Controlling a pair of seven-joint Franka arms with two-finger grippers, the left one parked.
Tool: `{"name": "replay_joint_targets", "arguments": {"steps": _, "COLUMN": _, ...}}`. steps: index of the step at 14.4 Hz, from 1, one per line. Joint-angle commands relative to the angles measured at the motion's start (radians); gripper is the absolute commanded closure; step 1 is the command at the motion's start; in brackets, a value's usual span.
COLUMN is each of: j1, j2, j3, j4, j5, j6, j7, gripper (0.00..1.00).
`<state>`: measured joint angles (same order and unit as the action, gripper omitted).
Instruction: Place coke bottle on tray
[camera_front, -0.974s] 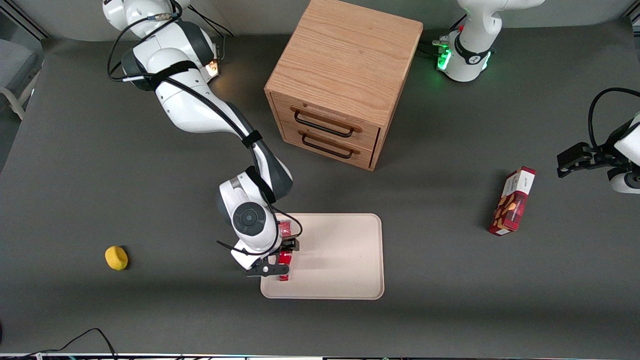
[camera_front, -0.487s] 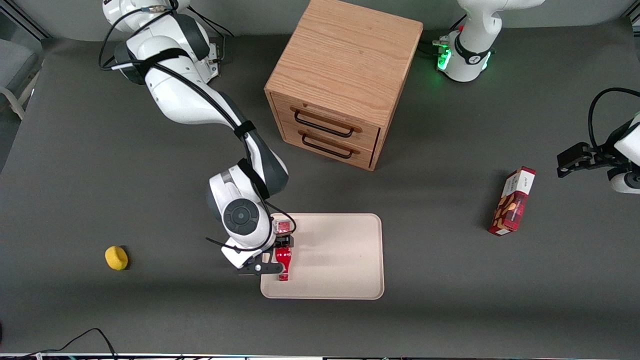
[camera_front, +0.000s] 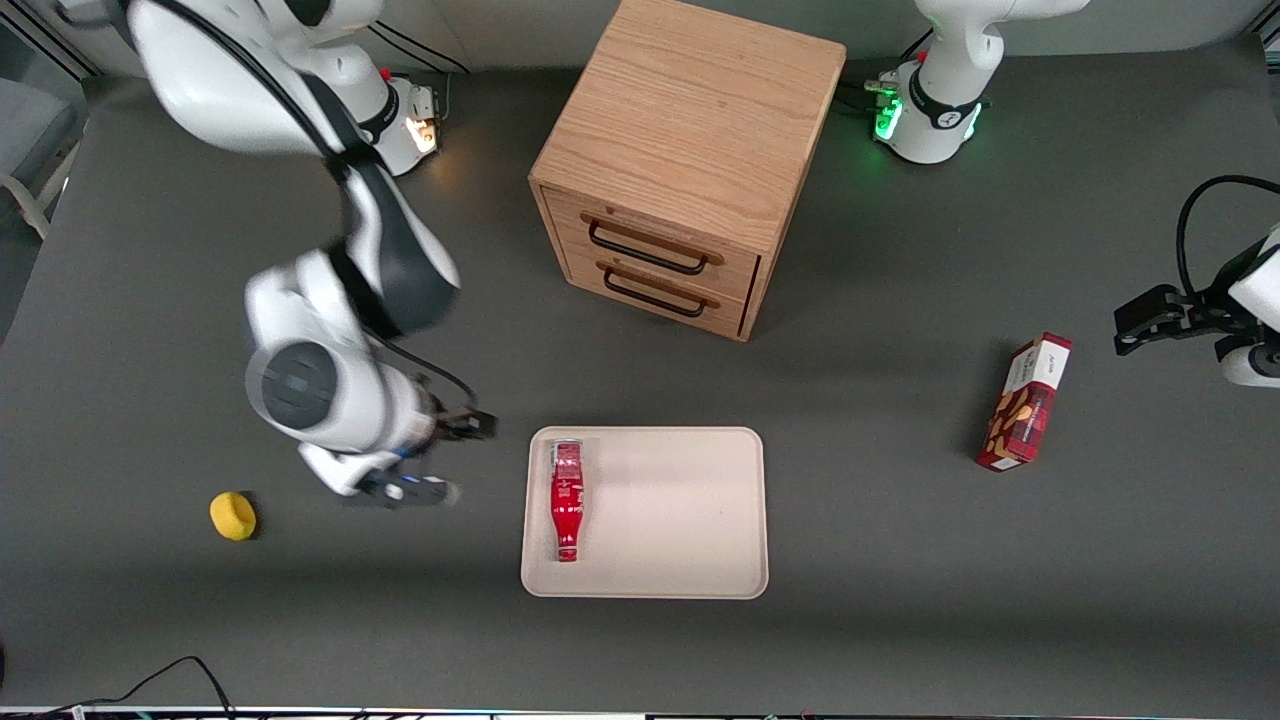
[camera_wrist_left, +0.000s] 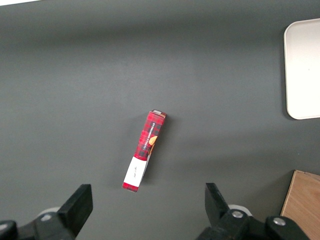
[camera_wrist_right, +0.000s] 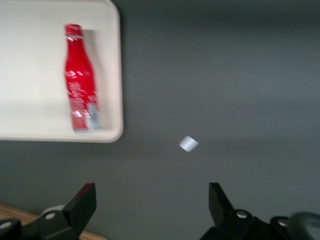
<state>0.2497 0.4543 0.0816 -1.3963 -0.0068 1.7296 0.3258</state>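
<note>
The coke bottle (camera_front: 567, 498) lies on its side on the beige tray (camera_front: 680, 520), near the tray's edge toward the working arm, its red cap pointing to the front camera. It also shows in the right wrist view (camera_wrist_right: 80, 85), lying on the tray (camera_wrist_right: 30, 120). My gripper (camera_front: 445, 460) is open and empty, off the tray and raised over the bare table toward the working arm's end. In the right wrist view the gripper (camera_wrist_right: 152, 202) hangs over grey table, with nothing between its fingers.
A wooden two-drawer cabinet (camera_front: 690, 160) stands farther from the front camera than the tray. A yellow lemon-like object (camera_front: 232, 516) lies toward the working arm's end. A red snack box (camera_front: 1025, 402) lies toward the parked arm's end. A small pale scrap (camera_wrist_right: 188, 143) lies on the table.
The gripper let go of the bottle, which stays lying on the tray. The arm then rose and swung away from the tray toward its own end of the table.
</note>
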Motion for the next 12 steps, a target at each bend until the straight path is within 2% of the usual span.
{"name": "replay_joint_targets", "arguments": {"steps": 1, "j1": -0.108, "j2": -0.346, "j3": 0.017, "j4": -0.354, "j5": 0.042, "j6": 0.01, "j7": -0.152, "gripper": 0.0}}
{"name": "replay_joint_targets", "arguments": {"steps": 2, "j1": -0.116, "j2": -0.408, "j3": 0.003, "j4": -0.392, "j5": 0.048, "j6": -0.014, "j7": -0.201, "gripper": 0.0}}
{"name": "replay_joint_targets", "arguments": {"steps": 4, "j1": -0.086, "j2": -0.518, "j3": -0.084, "j4": -0.46, "j5": 0.048, "j6": -0.03, "j7": -0.235, "gripper": 0.0}}
{"name": "replay_joint_targets", "arguments": {"steps": 7, "j1": 0.041, "j2": -0.6, "j3": -0.247, "j4": -0.465, "j5": 0.044, "j6": -0.081, "j7": -0.231, "gripper": 0.0}}
{"name": "replay_joint_targets", "arguments": {"steps": 12, "j1": 0.043, "j2": -0.588, "j3": -0.264, "j4": -0.422, "j5": 0.013, "j6": -0.093, "j7": -0.235, "gripper": 0.0}}
